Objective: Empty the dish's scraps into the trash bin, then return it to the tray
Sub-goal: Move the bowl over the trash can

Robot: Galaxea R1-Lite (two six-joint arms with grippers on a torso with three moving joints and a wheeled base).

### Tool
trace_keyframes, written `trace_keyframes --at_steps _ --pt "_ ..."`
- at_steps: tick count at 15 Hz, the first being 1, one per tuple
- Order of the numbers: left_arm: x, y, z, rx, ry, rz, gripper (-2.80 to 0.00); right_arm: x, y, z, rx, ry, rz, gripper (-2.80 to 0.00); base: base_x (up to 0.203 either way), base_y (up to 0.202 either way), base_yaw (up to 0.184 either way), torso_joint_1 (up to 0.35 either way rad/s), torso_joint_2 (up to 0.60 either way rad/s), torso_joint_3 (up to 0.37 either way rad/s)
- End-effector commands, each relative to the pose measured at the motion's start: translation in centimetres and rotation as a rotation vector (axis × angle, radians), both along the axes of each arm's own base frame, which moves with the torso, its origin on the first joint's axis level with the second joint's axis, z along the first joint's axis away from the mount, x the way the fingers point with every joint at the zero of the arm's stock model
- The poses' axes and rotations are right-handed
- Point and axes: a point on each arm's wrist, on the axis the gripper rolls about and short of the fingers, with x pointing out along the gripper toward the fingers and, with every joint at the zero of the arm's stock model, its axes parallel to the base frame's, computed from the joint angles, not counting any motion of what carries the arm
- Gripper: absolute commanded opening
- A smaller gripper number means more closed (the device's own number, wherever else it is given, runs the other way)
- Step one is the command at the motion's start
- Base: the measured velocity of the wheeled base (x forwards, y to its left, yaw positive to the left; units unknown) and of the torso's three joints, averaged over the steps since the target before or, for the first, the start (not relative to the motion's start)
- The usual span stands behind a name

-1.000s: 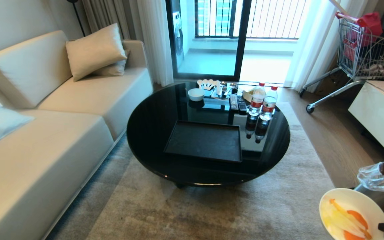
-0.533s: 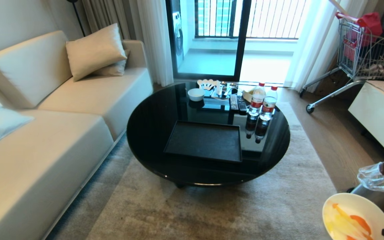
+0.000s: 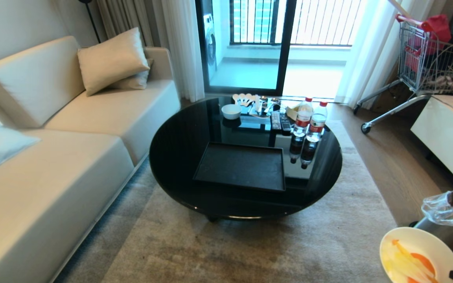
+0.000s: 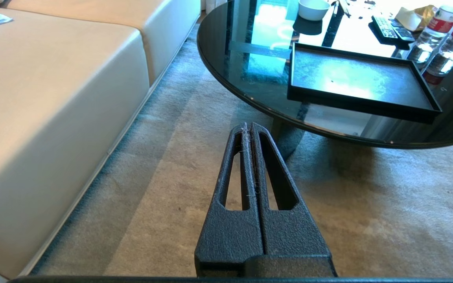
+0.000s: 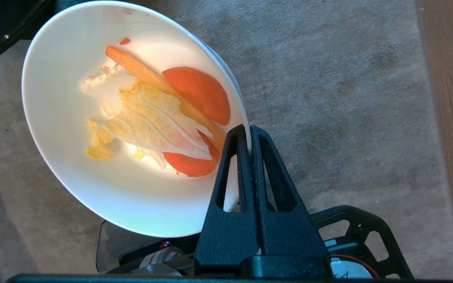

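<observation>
Presently: dish held by its rim over the carpet

Right gripper: jaws clenched on the near rim of the dish, one finger inside the wall and one outside. The dish tilts toward the jaws, and the scraps, orange slices and pale leafy pieces, lie against its inner side close to the jaws. Just beyond the dish stands the trash bin, its liner folded over the rim; dish and bin are not seen touching. Well away from these jaws, the tray lies on the round black desk. Left gripper: jaws pressed together on nothing, above the carpet, short of the desk.
</observation>
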Motion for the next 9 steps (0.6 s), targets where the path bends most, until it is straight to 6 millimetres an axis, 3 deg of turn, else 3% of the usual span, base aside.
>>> trace_keyframes --at_steps 1,9 --pt "0.0 0.0 0.0 -0.001 -0.001 0.001 -2.8 -0.1 0.0 -0.4 0.014 0.02 -0.01 -2.8 0.0 0.0 0.0 0.0 0.0 0.0" --pt "0.0 0.0 0.0 0.0 -0.001 0.001 -2.8 -0.7 -0.1 -1.9 0.044 0.079 -0.069 -2.8 0.0 0.0 0.0 0.0 0.0 0.0"
